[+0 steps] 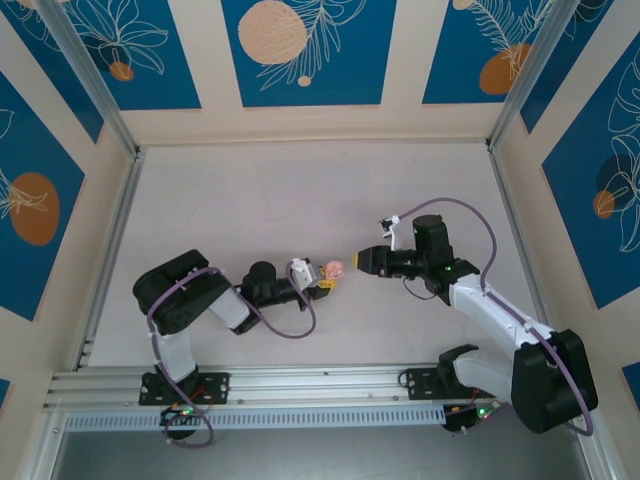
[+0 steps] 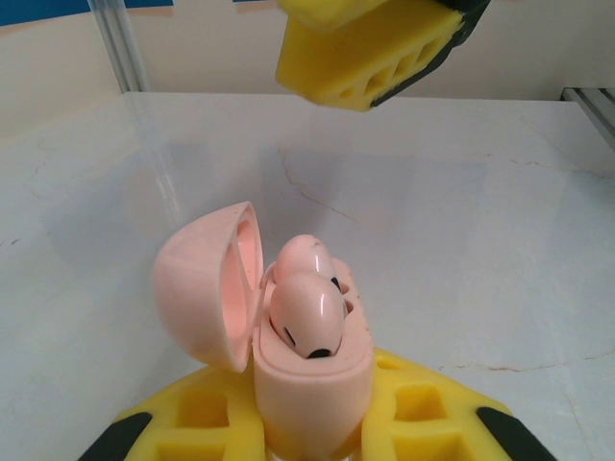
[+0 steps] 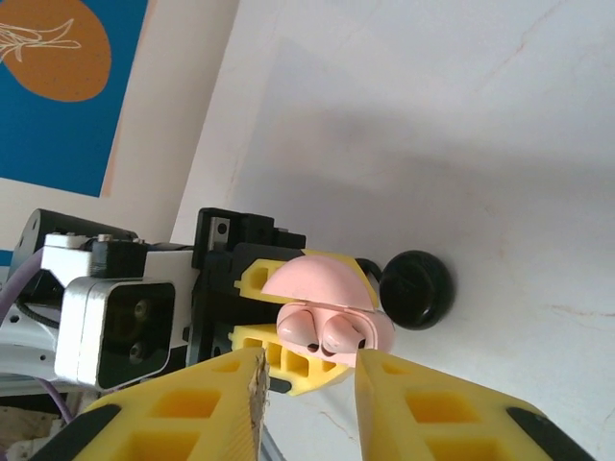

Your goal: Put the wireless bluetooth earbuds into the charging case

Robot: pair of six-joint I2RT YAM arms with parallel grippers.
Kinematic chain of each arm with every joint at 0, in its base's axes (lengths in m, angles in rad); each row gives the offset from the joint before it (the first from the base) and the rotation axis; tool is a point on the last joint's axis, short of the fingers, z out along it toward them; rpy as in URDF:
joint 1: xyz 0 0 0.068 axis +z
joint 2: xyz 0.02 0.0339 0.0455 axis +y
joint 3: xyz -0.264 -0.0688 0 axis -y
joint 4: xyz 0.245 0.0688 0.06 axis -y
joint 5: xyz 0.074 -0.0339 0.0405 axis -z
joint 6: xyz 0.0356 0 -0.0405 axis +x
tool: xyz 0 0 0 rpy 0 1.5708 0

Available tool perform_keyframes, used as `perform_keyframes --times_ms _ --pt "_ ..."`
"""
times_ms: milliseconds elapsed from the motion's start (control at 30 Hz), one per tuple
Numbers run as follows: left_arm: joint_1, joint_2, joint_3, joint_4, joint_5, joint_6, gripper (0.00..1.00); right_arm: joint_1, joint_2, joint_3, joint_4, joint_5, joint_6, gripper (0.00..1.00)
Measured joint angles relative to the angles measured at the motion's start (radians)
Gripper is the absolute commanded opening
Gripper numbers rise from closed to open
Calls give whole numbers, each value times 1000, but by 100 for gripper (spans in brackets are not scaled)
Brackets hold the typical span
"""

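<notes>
We see the pale bench with both arms reaching toward its middle, nearer the near edge than the far one. The left hand is clamped on the base of the charging case, a pink shell held upright with its lid swung open. The right hand hangs just beside the case, fingers a little apart and empty. Both pink earbuds sit side by side in the case.
</notes>
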Motion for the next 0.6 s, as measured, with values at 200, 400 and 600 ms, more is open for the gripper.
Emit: perform_keyframes --times_ms 200,400,600 --pt "0 -19 -15 0 27 0 4 -46 -73 -17 20 -27 -100 37" --pt "0 -26 -18 1 59 0 4 -66 -90 19 -47 -92 -314 43" --pt "0 -27 -18 1 81 0 4 -66 -116 78 -147 -164 -607 49"
